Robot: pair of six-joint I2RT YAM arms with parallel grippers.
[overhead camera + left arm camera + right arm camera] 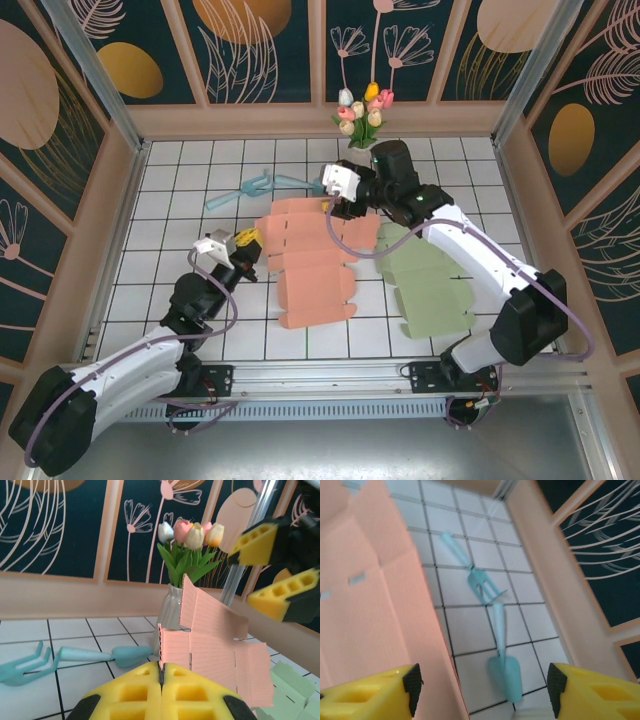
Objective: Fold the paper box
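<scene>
Paper box (pixel 310 265), a pink blank, is held up over mid-table (pixel 180 200); the left gripper (pixel 161 675) is pinched closed on its left edge, we judge to anchor it; the right gripper (pixel 335 207), jaws apart, meets the lifted far flap.

Field note: no text, label, brand, number or sign can be read in any view.
</scene>
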